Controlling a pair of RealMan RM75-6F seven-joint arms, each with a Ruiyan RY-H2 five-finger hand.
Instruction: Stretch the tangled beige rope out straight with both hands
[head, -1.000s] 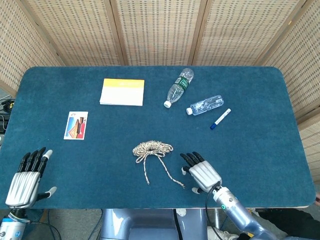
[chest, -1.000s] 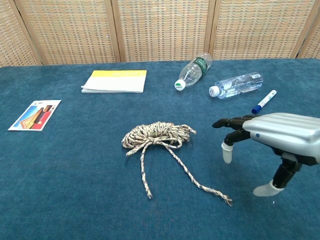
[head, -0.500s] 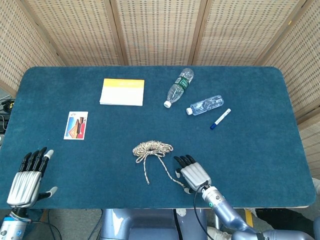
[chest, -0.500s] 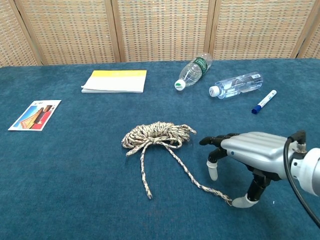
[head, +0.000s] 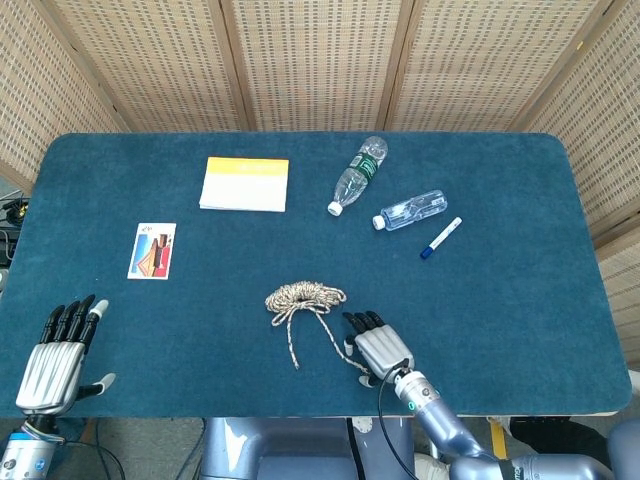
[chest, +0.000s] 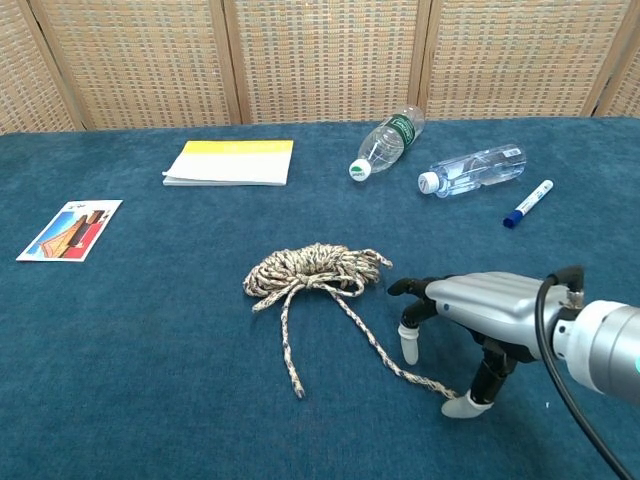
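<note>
Leftward since before, right hand (chest: 490, 312) hovers over rope (chest: 315, 272) end, fingers (chest: 408, 345) spread, empty.

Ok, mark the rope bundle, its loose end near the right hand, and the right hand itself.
rope bundle (chest: 315, 266), chest view, middle of the coils
loose end (chest: 430, 384), chest view, frayed tip beside the thumb
right hand (chest: 478, 305), chest view, back of the hand

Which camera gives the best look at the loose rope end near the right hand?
The chest view: the rope end lies in plain sight beside the thumb tip of the right hand, close and large. In the head view the rope is small, and the hand covers that end.
</note>
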